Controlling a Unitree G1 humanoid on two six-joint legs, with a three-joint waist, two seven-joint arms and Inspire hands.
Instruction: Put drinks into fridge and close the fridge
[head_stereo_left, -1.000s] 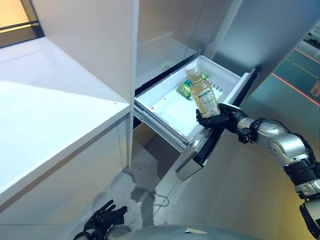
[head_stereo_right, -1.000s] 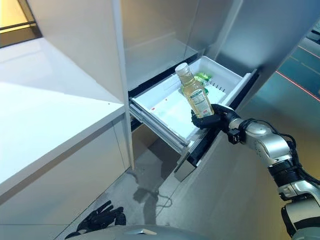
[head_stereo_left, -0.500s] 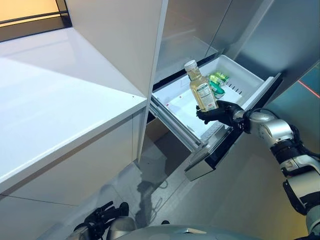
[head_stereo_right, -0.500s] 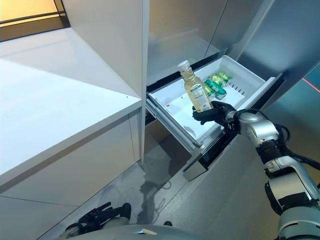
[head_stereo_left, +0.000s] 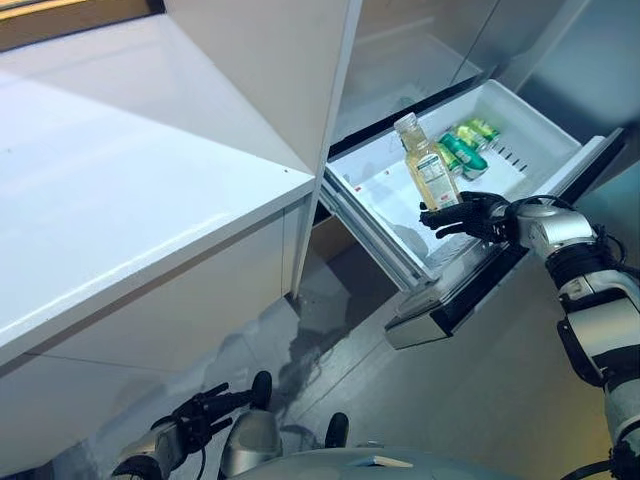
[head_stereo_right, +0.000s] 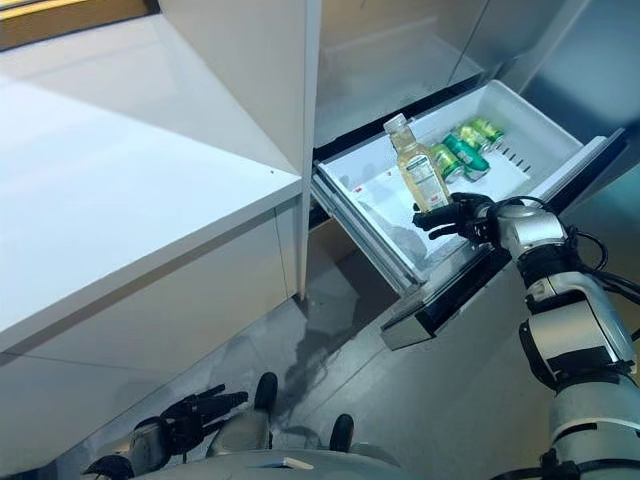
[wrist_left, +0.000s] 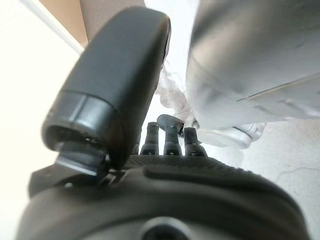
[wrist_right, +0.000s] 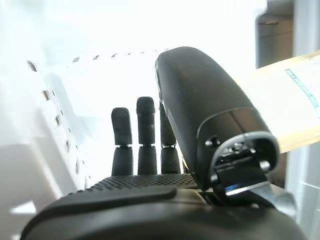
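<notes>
While the fridge drawer (head_stereo_left: 520, 110) stands pulled out, a bottle (head_stereo_left: 426, 165) of pale yellow drink is held over it, near its front wall, with green cans (head_stereo_left: 462, 148) lying further back. The right hand (head_stereo_left: 462, 214) is gripping the bottle. Low beside the white surface (head_stereo_left: 120, 180), the left hand (head_stereo_right: 190, 414) hangs relaxed and empty.

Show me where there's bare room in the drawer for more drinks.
The drawer is bare across its near half, below the bottle held in the right hand. The far corner is crowded by green cans. The white counter to the left is also bare.
</notes>
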